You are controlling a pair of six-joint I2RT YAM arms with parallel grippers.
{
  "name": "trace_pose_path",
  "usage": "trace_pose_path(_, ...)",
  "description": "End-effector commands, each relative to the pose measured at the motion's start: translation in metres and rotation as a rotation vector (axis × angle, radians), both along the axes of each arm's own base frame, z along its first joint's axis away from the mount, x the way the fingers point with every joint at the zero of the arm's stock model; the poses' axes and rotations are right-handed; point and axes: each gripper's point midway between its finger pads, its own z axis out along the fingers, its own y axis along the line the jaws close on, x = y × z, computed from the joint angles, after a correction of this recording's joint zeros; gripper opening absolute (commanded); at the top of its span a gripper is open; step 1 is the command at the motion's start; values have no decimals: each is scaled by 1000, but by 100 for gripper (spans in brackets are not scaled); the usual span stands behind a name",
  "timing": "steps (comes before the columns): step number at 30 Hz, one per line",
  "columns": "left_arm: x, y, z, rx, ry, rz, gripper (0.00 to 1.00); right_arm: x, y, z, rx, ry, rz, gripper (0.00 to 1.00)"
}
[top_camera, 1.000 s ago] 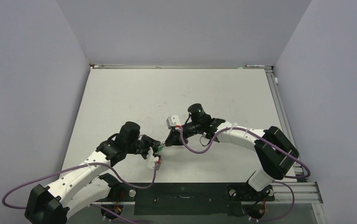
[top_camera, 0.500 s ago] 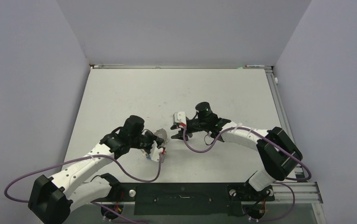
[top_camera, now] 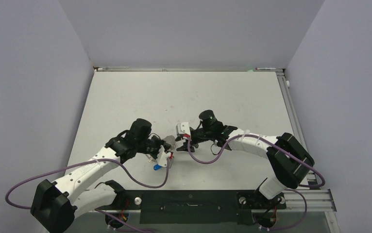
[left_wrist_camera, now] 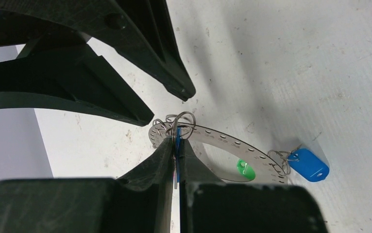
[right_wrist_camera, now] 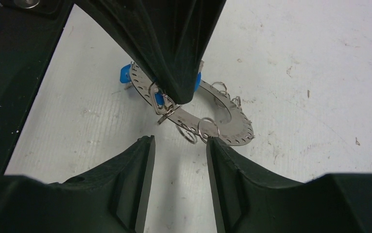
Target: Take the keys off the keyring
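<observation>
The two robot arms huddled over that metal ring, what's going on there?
The left gripper is shut on a blue key at the rim of the keyring, holding it. The right gripper is open, poised at the ring's wire loops but gripping nothing. Another blue key hangs from a loop on the rim, and a green key shows through the ring's hole.

The left gripper (left_wrist_camera: 177,145) is clamped on a blue key at the keyring's rim, so it blocks that side. The right gripper (right_wrist_camera: 179,141) stands spread just in front, the gap between its jaws unblocked. Wire loops (right_wrist_camera: 207,127) jut from the rim toward it. Another blue key (left_wrist_camera: 309,165) sits at the opposite rim. Beyond both arms lies bare table (top_camera: 140,97).
</observation>
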Motion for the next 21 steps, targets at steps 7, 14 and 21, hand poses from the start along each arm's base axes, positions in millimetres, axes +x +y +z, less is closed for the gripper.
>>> trace_pose_path(7, 9, -11, 31, -91, -1, 26, 0, 4, 17, 48, 139, 83, -35, 41)
trace_pose_path(14, 13, -11, 36, -111, 7, 52, 0, 3, 20, 45, 164, 141, -58, 40)
trace_pose_path(21, 15, -11, 37, -119, 8, 61, 0, -1, 17, 37, 151, 151, -51, 40)
